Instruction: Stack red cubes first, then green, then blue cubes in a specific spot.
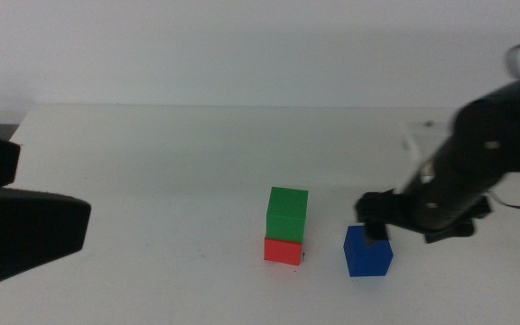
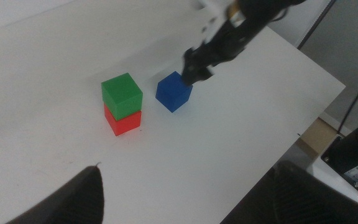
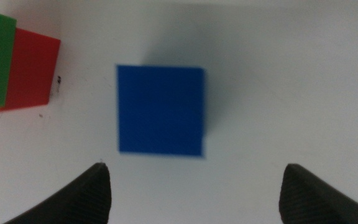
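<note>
The green cube (image 1: 287, 212) sits on the red cube (image 1: 283, 250) at the table's middle front. A few dark specks (image 3: 58, 81) of the spot show beside the red cube. The blue cube (image 1: 368, 251) stands on the table just to their right, apart from the stack. My right gripper (image 1: 373, 222) hovers at the blue cube's far top edge, open, with jaws wide on either side of it in the right wrist view (image 3: 194, 193) and holding nothing. My left gripper (image 1: 16, 190) waits open at the left. The left wrist view shows the green cube (image 2: 122, 93), red cube (image 2: 124, 122) and blue cube (image 2: 173, 91).
The white table's edge (image 2: 316, 106) runs close behind the right arm in the left wrist view, with dark gear and cables beyond it. Bare white tabletop lies around the stack.
</note>
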### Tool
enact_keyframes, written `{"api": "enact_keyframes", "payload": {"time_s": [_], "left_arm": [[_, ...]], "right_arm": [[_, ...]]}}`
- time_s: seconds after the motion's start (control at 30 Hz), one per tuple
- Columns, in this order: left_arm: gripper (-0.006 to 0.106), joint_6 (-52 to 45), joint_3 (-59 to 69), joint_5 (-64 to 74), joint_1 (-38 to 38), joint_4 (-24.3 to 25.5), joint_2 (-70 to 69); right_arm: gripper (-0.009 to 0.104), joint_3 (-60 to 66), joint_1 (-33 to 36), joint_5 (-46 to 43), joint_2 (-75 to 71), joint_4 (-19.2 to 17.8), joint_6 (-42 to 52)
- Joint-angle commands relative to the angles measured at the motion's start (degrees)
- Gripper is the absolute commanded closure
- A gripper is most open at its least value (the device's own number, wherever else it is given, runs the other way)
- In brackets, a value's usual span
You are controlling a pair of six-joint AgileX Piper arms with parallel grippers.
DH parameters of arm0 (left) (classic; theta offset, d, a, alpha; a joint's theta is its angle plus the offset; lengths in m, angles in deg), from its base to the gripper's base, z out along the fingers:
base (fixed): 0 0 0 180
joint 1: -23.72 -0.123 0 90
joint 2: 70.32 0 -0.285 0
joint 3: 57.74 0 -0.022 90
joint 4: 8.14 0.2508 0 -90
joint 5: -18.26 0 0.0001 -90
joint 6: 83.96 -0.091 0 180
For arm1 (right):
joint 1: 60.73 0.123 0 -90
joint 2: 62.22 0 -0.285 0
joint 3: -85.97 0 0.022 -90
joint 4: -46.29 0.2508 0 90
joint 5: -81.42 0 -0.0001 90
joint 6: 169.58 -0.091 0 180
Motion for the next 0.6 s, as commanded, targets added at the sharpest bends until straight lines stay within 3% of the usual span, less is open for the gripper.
{"api": "enact_keyframes", "payload": {"time_s": [0.0,0.4,0.5,0.57], "left_arm": [[0.007,0.1,0.2,-0.8,0.0,-0.2,-0.1],[0.007,0.1,0.2,-2.7,0.0,-0.2,-0.1],[0.007,0.1,0.2,-2.8,0.0,-0.2,-0.1],[0.007,0.1,0.2,-2.9,0.0,-0.2,-0.1]], "right_arm": [[0.019,-2.7,1.9,-0.2,4.3,-2.7,-2.6],[0.02,-4.8,2.0,-6.0,14.8,-1.1,-4.7],[0.036,-4.8,2.0,-6.8,15.5,-2.5,-6.1],[0.054,-4.8,2.0,-6.8,15.5,-3.8,-7.2]]}}
